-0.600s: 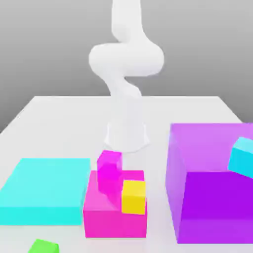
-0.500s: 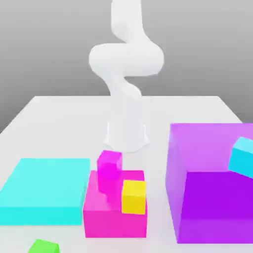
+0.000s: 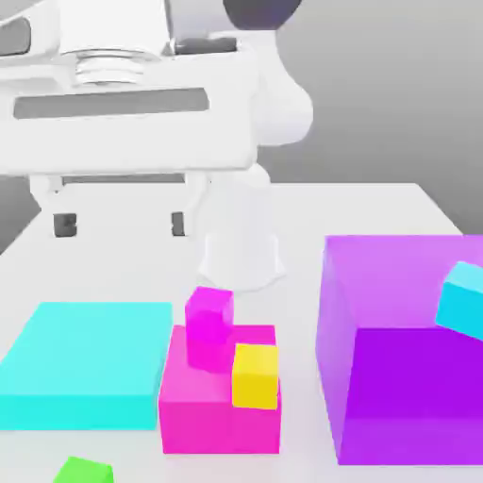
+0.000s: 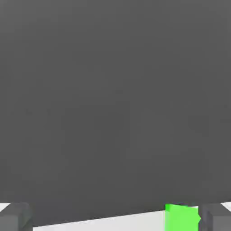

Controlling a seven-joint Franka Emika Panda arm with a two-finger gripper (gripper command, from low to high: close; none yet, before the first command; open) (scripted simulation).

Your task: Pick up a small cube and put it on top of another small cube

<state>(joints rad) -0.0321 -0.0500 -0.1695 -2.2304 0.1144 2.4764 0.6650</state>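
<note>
Exterior view: green cube (image 3: 83,469) (table-edge), unobstructed.

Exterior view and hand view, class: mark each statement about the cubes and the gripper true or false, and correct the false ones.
1. The small magenta cube rests on the large magenta block. True.
2. The gripper holds the green cube. False: its fingers are spread with nothing between them, and the green cube sits on the table at the exterior view's lower left.
3. The yellow cube is stacked on the small magenta cube. False: it sits beside it, against the large magenta block.
4. A cyan cube is tilted against the purple block. True.
5. The flat cyan slab lies to the exterior view's right of the purple block. False: it lies to its left.
</note>
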